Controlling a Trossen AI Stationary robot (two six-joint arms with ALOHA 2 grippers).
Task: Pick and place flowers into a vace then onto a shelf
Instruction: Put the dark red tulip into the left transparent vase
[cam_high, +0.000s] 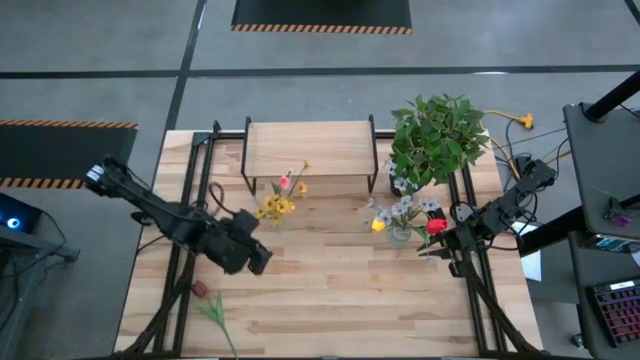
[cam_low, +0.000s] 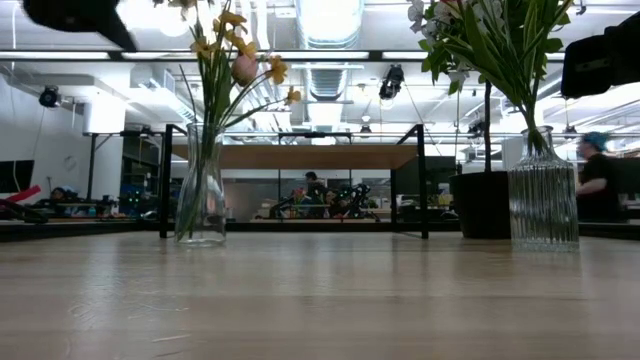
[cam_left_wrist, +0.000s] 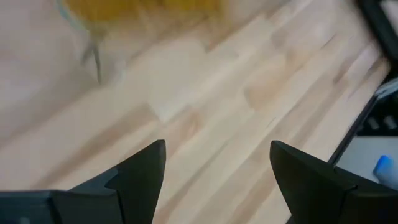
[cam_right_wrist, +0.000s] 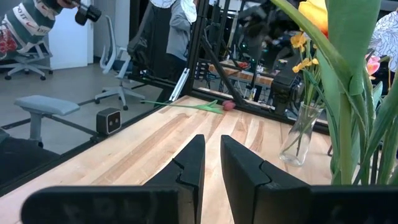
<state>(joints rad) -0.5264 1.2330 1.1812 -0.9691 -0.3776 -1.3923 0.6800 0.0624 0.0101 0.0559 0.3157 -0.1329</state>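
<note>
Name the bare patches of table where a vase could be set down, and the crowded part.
Free: the near table right of the loose flower, and the strip between both vases. Crowded: around the right vase, potted plant and right end effector.

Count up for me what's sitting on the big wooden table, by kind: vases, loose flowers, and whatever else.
Glass vases with flowers: 2 (left vase, right vase)
Loose flowers lying flat: 1 (pink-headed flower)
Potted plants: 1 (potted plant)
Shelves: 1 (shelf)
Total: 5
</note>
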